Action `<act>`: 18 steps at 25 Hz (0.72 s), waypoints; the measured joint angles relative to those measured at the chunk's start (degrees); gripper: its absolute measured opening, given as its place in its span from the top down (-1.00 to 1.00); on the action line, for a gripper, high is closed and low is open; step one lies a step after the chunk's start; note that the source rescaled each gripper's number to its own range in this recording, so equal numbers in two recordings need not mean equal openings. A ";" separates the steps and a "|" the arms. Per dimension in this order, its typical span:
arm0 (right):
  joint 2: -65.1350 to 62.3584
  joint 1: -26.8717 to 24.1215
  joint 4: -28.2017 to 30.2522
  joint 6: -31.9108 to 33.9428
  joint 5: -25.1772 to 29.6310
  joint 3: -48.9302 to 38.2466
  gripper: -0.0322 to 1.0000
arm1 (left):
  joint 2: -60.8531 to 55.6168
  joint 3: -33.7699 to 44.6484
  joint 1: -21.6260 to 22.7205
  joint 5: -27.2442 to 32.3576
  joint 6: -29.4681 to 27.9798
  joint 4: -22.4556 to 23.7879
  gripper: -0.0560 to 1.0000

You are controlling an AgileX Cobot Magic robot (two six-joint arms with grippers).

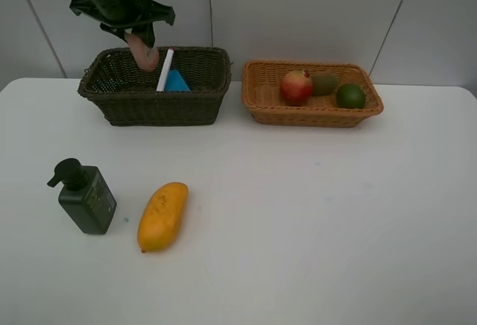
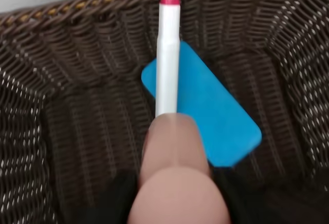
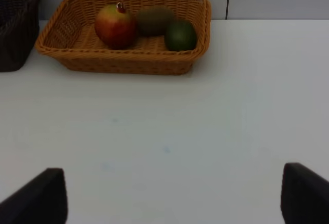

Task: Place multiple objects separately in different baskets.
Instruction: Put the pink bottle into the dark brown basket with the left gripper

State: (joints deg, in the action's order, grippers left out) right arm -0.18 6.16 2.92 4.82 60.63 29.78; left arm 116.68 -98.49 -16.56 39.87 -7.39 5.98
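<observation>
1. Front left of the table (image 1: pixel 313 221): yellow-orange mango (image 1: pixel 162 216) on its side, dark-green pump bottle (image 1: pixel 86 197) upright just beside it, not touching. Neither is in a basket, so two items are left to sort.
2. Right pincer (image 3: pixel 175 198): out of the high view. Its wrist view shows the fingers spread wide with nothing between them, over bare table, facing the orange-tan basket (image 3: pixel 123 62) from well back. Released, looks idle.
3. Far right: the orange-tan basket holds the red-yellow pomegranate (image 1: pixel 296 86), brown kiwi (image 1: pixel 323 82) and green lime (image 1: pixel 350 95), close together. Fruit side reads as three done. My guess is the yellow-orange mango belongs here too.
4. Far left: the dark basket (image 1: pixel 160 109) holds the blue eraser block (image 1: pixel 177 81) flat on its floor. The white-pink marker (image 1: pixel 165 70) leans across the block, pink end up near the rear rim. Two done on this side.
5. Above the dark basket: left pincer (image 1: pixel 139 36) clenched on the pink bottle (image 1: pixel 145 55). The bottle hangs with its lower end about at rim level, close to the marker. It is not let go yet, so I count it as in transit.
6. Status, my read: five placed, one in hand over its basket, two on the table. Past halfway. Remaining: drop the pink bottle, pump bottle probably to the dark basket, yellow-orange mango to the orange-tan one.
</observation>
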 joint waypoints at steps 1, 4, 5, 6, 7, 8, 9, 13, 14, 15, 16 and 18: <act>0.00 0.00 0.00 0.00 0.00 0.00 -0.99 | 0.62 0.00 0.00 -1.26 0.05 0.15 0.36; 0.00 0.00 0.00 0.00 0.00 0.00 -0.99 | 2.31 0.00 0.11 -4.30 0.11 1.06 0.36; 0.00 0.00 0.00 0.00 0.00 0.00 -0.99 | 2.92 0.00 0.36 -4.89 0.11 1.20 0.36; 0.00 0.00 0.00 0.00 0.00 0.00 -0.99 | 3.52 0.00 0.55 -5.49 0.11 1.20 0.36; 0.00 0.00 0.00 0.00 0.00 0.00 -0.99 | 4.05 0.00 0.92 -5.97 0.11 1.20 0.36; 0.00 0.00 0.00 0.00 0.00 0.00 -0.99 | 4.57 0.00 1.37 -6.31 0.11 1.21 0.36; 0.00 0.00 0.00 0.00 0.00 0.00 -0.99 | 5.10 0.00 1.91 -6.50 0.11 1.28 0.36; 0.00 0.00 0.00 0.00 0.00 0.00 -0.99 | 6.44 0.00 3.76 -7.65 0.11 1.38 0.36; 0.00 0.00 0.00 0.00 0.00 0.00 -0.99 | 6.70 0.00 4.16 -7.84 0.11 1.45 0.36; 0.00 0.00 0.00 0.00 0.00 0.00 -0.99 | 7.10 0.00 4.52 -8.08 0.11 1.45 0.36; 0.00 0.00 0.00 0.00 0.00 0.00 -0.99 | 7.47 0.00 4.66 -8.20 0.11 1.45 0.36; 0.00 0.00 0.00 0.00 0.00 0.00 -0.99 | 8.31 0.00 4.72 -8.46 0.11 1.45 0.36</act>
State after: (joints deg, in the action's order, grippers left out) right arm -0.18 6.16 2.92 4.82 60.63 29.78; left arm 124.98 -98.49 -11.83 31.41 -7.28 7.43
